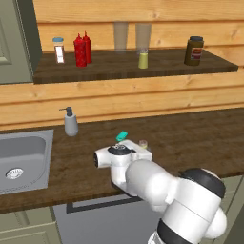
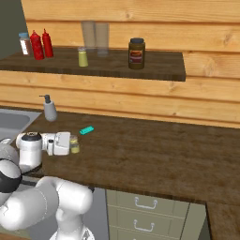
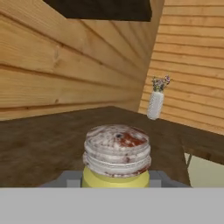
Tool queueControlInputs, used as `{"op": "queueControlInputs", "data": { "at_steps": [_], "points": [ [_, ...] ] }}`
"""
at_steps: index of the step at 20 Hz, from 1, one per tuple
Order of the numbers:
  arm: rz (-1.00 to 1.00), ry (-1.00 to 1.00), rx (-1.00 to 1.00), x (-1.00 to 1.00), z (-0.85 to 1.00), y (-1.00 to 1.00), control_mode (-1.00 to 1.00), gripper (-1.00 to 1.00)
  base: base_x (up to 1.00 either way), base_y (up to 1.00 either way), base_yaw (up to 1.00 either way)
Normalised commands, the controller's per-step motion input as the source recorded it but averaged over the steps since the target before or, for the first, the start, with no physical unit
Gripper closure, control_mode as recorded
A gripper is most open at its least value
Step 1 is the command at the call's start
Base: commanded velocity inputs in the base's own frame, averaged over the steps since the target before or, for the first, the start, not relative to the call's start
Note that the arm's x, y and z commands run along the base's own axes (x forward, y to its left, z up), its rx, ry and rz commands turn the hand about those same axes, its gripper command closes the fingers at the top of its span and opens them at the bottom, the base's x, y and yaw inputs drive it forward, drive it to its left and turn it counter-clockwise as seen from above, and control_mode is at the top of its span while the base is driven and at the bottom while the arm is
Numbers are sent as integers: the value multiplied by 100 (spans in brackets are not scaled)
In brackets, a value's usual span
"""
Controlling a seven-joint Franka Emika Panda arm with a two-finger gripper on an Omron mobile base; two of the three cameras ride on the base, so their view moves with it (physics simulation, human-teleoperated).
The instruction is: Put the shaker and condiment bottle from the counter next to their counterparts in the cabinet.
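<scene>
One shaker point(image 2: 74, 144) sits clamped between the fingers of the claw point(image 2: 70, 144), upright on the dark tabletop point(image 2: 154, 150), its worn grey cap point(image 3: 117, 151) close before the hand camera. Bent low over the front edge, the white arm point(image 1: 157, 188) holds its hand level, pointing sideways. Both red bottles point(image 1: 82, 50) stand on the cabinet point(image 1: 124, 69) shelf above.

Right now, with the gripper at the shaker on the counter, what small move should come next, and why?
Probably lift straight up. The gripper looks shut on the shaker, which stands on the counter; its twin shaker waits on the cabinet shelf above.
</scene>
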Motion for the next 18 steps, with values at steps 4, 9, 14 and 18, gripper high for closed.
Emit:
{"op": "queueControlInputs", "data": {
  "at_steps": [4,9,14,18],
  "points": [
    [23,6,6,0,73,-11,-100,100,0,0,0],
    [21,3,7,0,65,-15,-100,100,0,0,0],
    [18,0,7,-1,68,-19,-100,100,0,0,0],
    [17,0,4,-1,69,-9,-100,100,0,0,0]
  ]
}}
